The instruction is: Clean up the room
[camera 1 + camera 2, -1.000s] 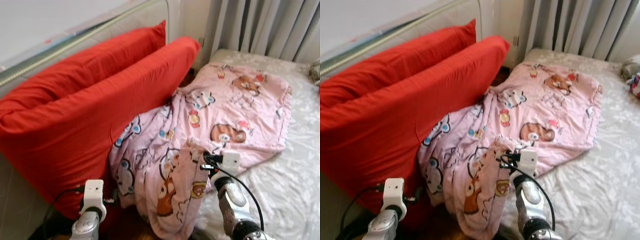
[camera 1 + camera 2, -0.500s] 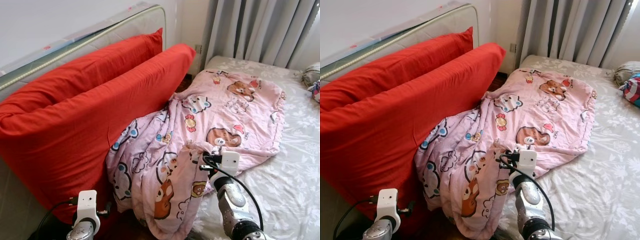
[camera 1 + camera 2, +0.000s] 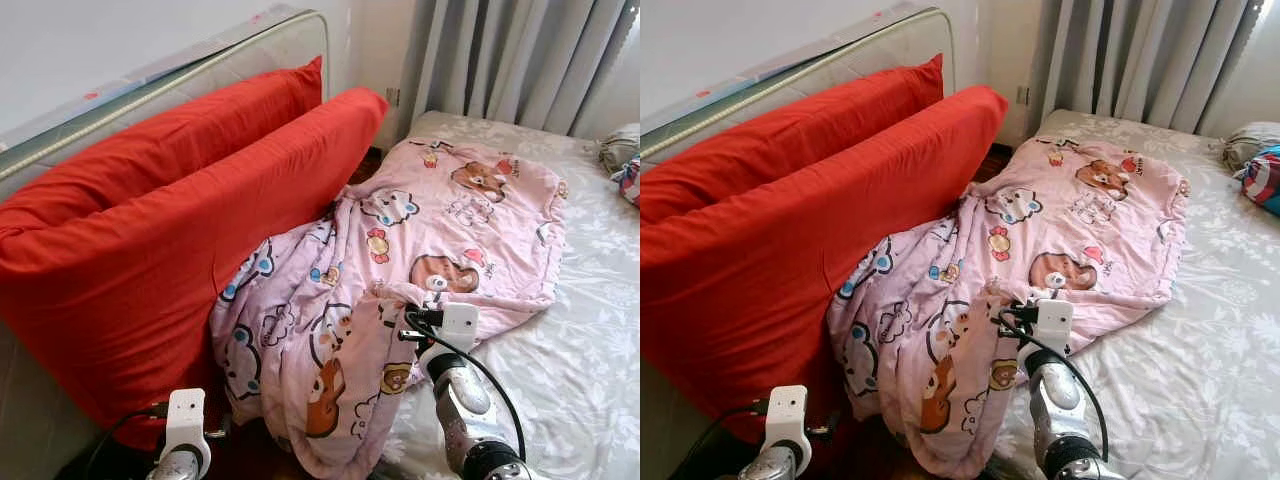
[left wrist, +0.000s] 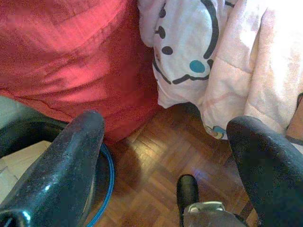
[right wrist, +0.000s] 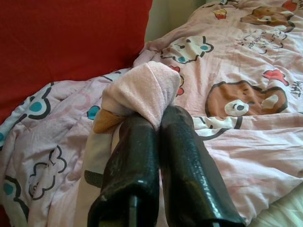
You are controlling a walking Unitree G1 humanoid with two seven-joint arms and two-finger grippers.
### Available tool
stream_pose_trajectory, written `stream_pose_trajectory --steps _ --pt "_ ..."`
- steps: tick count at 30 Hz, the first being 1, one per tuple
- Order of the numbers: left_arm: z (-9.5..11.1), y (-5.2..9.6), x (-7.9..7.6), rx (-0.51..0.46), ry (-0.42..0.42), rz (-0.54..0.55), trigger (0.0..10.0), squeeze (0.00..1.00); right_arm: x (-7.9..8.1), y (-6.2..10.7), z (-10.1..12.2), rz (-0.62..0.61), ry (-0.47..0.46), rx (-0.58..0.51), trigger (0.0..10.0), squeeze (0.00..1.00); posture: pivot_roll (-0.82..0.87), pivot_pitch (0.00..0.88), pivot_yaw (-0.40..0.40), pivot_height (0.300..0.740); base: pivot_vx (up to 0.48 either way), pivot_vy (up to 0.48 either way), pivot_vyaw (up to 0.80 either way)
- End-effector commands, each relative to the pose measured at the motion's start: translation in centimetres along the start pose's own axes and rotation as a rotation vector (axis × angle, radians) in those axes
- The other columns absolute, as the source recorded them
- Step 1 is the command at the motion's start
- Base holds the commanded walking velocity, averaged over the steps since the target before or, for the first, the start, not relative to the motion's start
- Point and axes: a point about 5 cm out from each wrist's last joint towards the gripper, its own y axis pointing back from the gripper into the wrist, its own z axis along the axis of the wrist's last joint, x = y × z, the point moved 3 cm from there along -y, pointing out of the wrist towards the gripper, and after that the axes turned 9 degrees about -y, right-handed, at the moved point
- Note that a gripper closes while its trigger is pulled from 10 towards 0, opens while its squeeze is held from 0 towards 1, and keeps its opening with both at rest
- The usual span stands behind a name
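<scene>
Pinching a fold of the pink cartoon-print blanket [image 3: 420,250], the right gripper [image 5: 158,124] had its jaws pressed together on the cloth — in the right wrist view a bunched lump of pink fabric stuck out just past the two black fingertips. That blanket lay spread over the bed [image 3: 580,330], which wore a white floral sheet, and its near end spilled off the bed's edge and hung down toward the wooden parquet floor [image 4: 161,161]. Its hanging part lay against one large red folded mattress, which stood leaning on a padded headboard [image 3: 200,60] at the robot's left. Grey curtains [image 3: 520,55] hung behind the far end of the bed.

The left gripper [image 4: 165,142] hung low beside the mattress — its jaws stood wide apart with nothing between them, the floor, the red mattress and the blanket's edge showing through the gap. Some bundled cloth [image 3: 1255,160] lay on the bed's far right side.
</scene>
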Motion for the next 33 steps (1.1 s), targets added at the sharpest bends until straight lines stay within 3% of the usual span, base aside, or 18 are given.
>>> stream_pose_trajectory --steps 1,33 --pt "-1.26 0.30 0.58 0.048 -0.016 0.014 10.0 0.00 0.55 -0.25 0.44 0.016 0.010 -0.021 10.0 0.00 0.02 0.031 0.023 0.740 0.000 0.000 0.00" --pt "-1.52 0.40 0.18 0.053 -0.024 0.000 10.0 0.00 0.86 -0.21 0.21 0.030 0.027 -0.013 10.0 0.00 0.02 0.034 0.021 0.740 0.000 0.000 0.00"
